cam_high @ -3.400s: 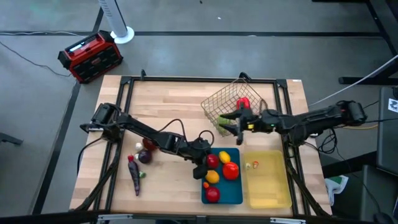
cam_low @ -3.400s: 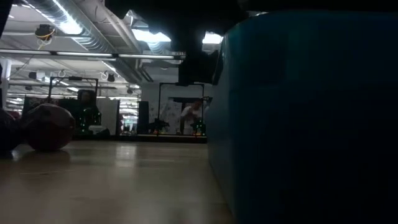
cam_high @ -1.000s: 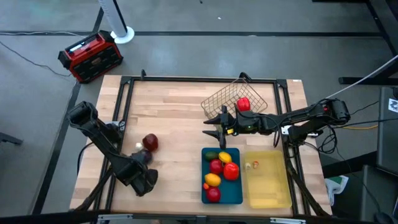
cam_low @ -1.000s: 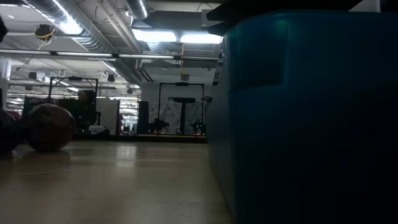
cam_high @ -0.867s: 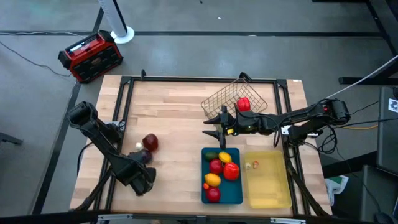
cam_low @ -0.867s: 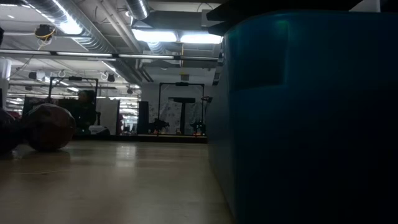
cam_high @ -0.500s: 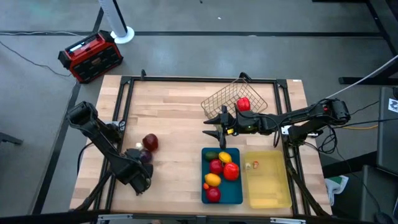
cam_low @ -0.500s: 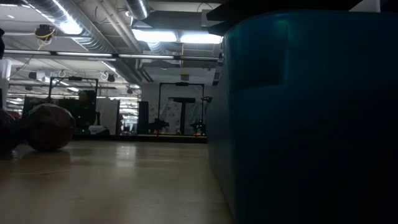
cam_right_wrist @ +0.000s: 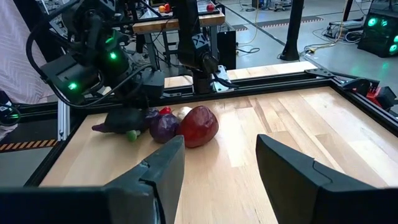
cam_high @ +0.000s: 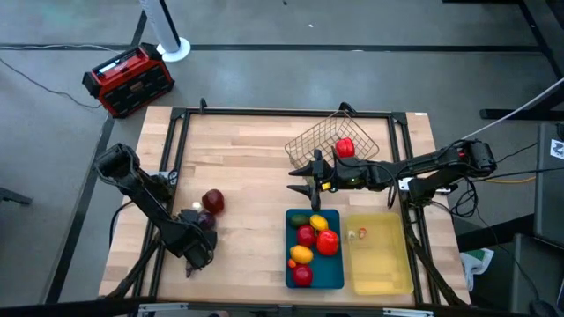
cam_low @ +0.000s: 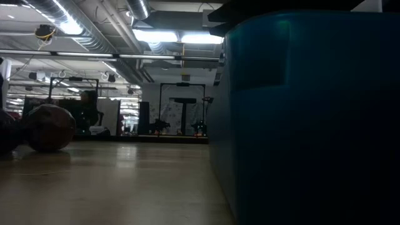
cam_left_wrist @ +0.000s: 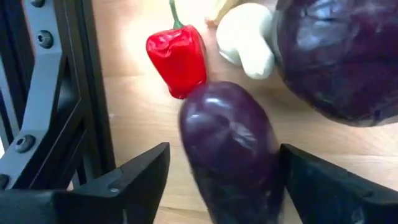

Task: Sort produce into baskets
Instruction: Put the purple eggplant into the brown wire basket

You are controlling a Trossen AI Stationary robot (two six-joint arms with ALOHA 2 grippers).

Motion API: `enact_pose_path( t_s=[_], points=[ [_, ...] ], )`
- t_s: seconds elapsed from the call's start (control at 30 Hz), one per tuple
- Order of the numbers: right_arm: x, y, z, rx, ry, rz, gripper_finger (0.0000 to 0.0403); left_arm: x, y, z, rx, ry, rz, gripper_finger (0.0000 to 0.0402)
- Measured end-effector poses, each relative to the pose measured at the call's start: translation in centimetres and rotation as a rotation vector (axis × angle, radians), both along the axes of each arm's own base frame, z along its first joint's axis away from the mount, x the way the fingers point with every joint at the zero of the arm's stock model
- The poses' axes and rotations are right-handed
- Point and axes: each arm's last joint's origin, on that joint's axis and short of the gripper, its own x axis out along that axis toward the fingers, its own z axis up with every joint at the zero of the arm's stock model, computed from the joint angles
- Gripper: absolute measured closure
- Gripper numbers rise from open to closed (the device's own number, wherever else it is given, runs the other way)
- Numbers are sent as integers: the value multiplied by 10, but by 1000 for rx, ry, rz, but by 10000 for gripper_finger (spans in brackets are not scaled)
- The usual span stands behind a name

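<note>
On the wooden table [cam_high: 256, 167], the blue tray [cam_high: 315, 275] already holds several red, yellow and green pieces, with the pale yellow tray [cam_high: 381, 264] just beside it and the wire basket [cam_high: 319, 145] behind holding a red pepper [cam_high: 345, 147]. The right gripper [cam_high: 304, 179] hangs between basket and blue tray, fingers spread and empty. The left gripper [cam_left_wrist: 217, 171] is at the table's left front with its fingers wide on either side of a dark purple eggplant [cam_left_wrist: 231, 146], which lies just beside a small red pepper [cam_left_wrist: 178, 57], a white mushroom [cam_left_wrist: 247, 40] and a purple cabbage [cam_left_wrist: 345, 50].

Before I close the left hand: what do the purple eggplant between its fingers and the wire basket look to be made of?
The eggplant looks like smooth, glossy plastic or rubber, judging by its even sheen; it could be real. The basket looks like thin bare metal wire in an open mesh, with the table showing through.
</note>
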Motion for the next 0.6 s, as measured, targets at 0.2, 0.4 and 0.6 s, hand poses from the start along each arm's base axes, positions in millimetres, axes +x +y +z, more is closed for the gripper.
enact_pose_path(
  t_s=[0.2,0.4,0.6],
  points=[
    [0,0,0,0,0,0,205,0,0,0,0,-7,-28,171],
    [0,0,0,0,0,0,205,1,0,0,4,-13,-42,220],
    [0,0,0,0,0,1,205,3,-2,7,-17,-31,-79,210]
  ],
)
